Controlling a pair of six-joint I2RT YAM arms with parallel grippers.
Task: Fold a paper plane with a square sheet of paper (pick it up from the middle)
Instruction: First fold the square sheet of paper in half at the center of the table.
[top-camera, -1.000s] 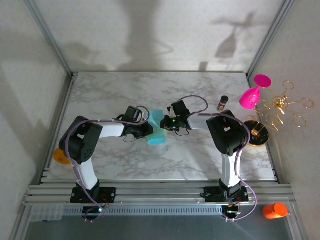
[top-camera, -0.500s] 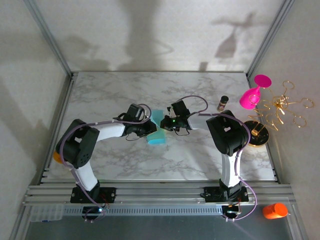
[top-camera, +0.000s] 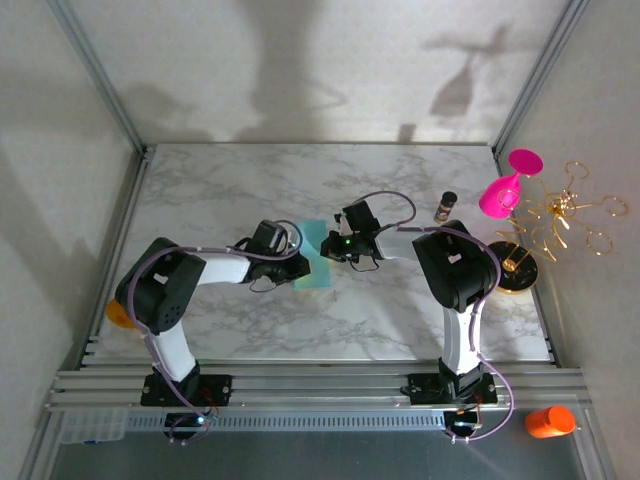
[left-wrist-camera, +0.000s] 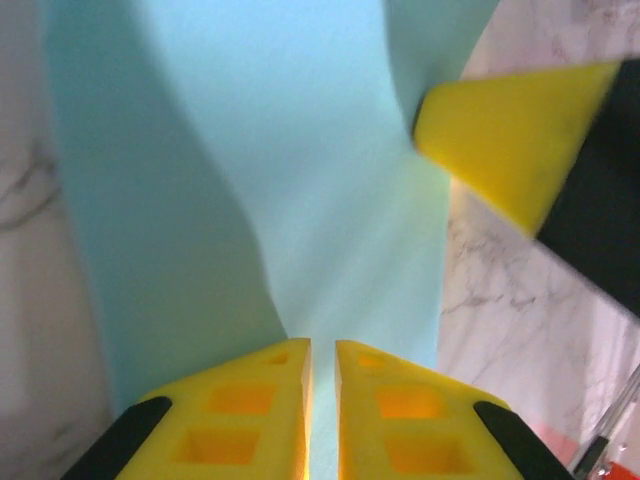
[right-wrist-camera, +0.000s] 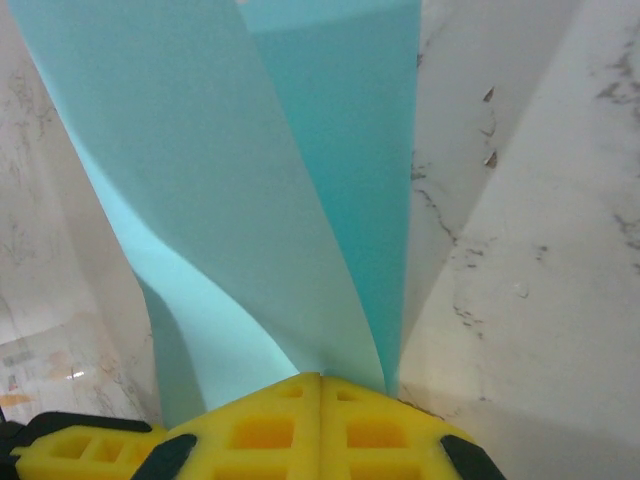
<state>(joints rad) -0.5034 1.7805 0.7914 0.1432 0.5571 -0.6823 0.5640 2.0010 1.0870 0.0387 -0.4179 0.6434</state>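
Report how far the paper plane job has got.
Done: the square sheet of paper is picked up and bowed. In hand: only the right gripper pinches an edge; the left moves over the sheet, part open. Left: no nose point or wings show; the folding is still under way.

You have bare worktop (top-camera: 250, 180) along the far side and across the near strip. At the right edge a small dark bottle (top-camera: 446, 206), the pink goblet (top-camera: 500, 195) and a gold wire stand (top-camera: 560, 212) block the way; the teal sheet (top-camera: 320, 268) bars the middle.
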